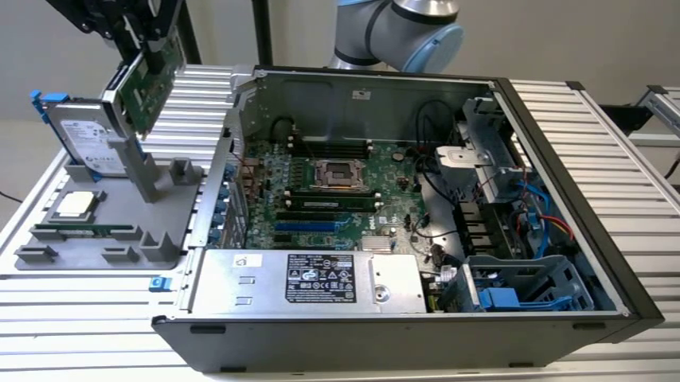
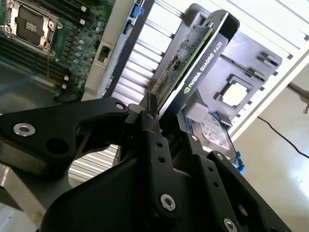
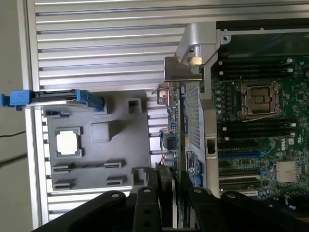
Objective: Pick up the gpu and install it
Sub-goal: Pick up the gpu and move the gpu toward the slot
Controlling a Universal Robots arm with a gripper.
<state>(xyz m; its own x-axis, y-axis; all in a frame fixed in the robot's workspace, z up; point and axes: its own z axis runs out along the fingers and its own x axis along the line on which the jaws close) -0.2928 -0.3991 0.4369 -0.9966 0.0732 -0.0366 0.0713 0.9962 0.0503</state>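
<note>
The gpu [image 1: 143, 89], a green card with a black cooler and a silver end bracket, hangs tilted in the air above the grey parts holder [image 1: 107, 247] at the exterior view's left. My gripper [image 1: 146, 41] is shut on its upper edge. In the second wrist view the black fingers [image 2: 147, 104] clamp the card's edge, and the gpu [image 2: 205, 63] stretches away from them over the holder. The first wrist view shows the gpu [image 3: 192, 116] edge-on, with its bracket beside the wall of the open computer case [image 3: 207, 96], and my gripper [image 3: 176, 176] closed around it.
The open computer case [image 1: 552, 159] lies on its side with the motherboard [image 1: 330, 191] exposed and a power supply [image 1: 308, 278] at its near end. On the grey holder stand a hard drive in a blue frame [image 1: 91, 135] and a processor chip [image 1: 75, 205]. The arm's base [image 1: 404, 32] rises behind the case.
</note>
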